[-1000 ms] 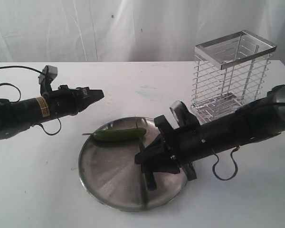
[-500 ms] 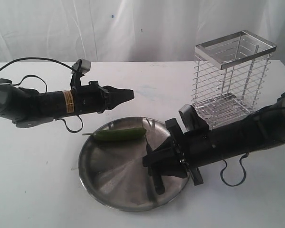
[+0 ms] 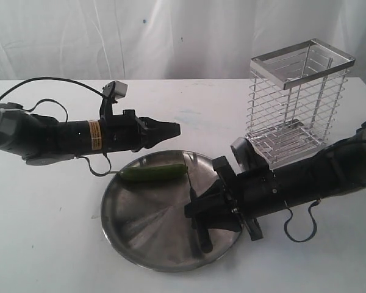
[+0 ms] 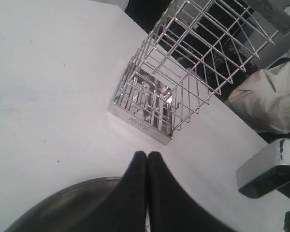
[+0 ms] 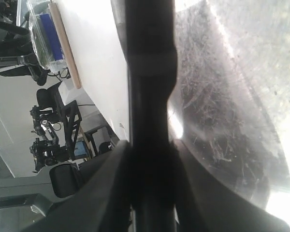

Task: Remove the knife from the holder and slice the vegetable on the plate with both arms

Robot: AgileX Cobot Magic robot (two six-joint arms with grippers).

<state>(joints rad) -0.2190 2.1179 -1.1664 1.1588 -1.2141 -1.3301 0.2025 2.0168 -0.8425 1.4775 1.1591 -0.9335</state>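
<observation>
The green vegetable (image 3: 154,173) lies on the far left part of the steel plate (image 3: 140,229). My right gripper (image 3: 195,210) hovers over the plate's right half, shut on the black knife (image 3: 205,239). The thin blade points toward the vegetable's right end, and the handle sticks out toward the near rim. In the right wrist view the knife (image 5: 150,72) runs between the fingers (image 5: 111,183) over the plate (image 5: 222,96). My left gripper (image 3: 175,129) is shut and empty, just beyond the plate's far rim, above the vegetable. Its tips (image 4: 147,155) face the wire holder (image 4: 169,92), which looks empty.
The holder (image 3: 296,101) stands at the back right, behind my right arm. A grey camera block (image 4: 266,169) on the right arm and pale cloth (image 4: 273,99) show in the left wrist view. White curtain backs the white table.
My left arm has swung right, from the table's left side to the plate's far rim. My right gripper with the knife has shifted slightly right and steadied.
</observation>
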